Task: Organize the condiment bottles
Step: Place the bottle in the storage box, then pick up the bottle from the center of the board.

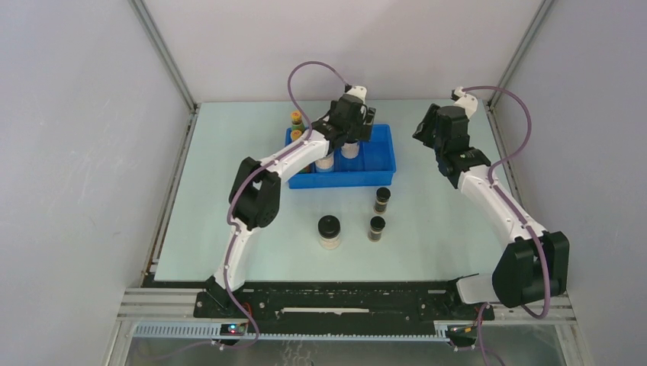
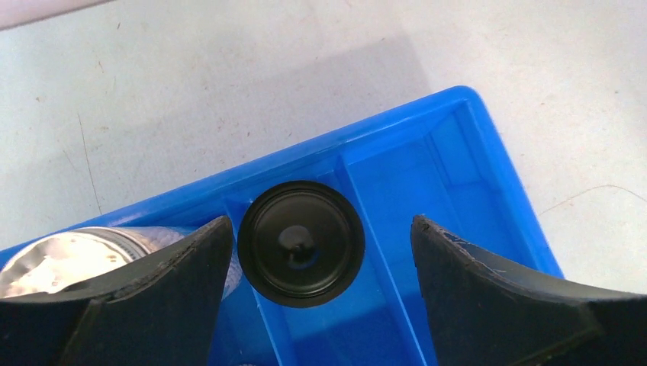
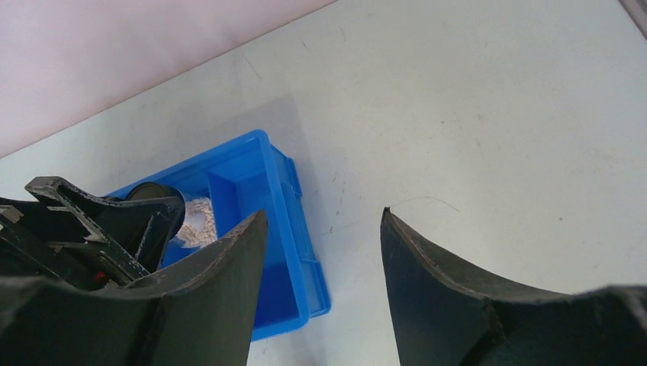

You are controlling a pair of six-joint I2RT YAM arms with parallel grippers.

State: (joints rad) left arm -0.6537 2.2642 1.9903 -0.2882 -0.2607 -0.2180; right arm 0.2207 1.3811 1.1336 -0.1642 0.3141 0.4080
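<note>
1. Tall red-labelled bottles: upright at the left end of the blue tray. Probably top-heavy, so best gripped low on the body.
2. Left hand: fingers apart, clear of the black-lidded jar, which stands in a tray compartment beside a silver-lidded jar.
3. Second black-lidded jar and two dark vials: on the table, near the tray. Likely rigid, light and smooth. Clasp them across the lid; the vials may tip.
4. Right hand: fingers apart, holding nothing, over the table right of the tray.
</note>
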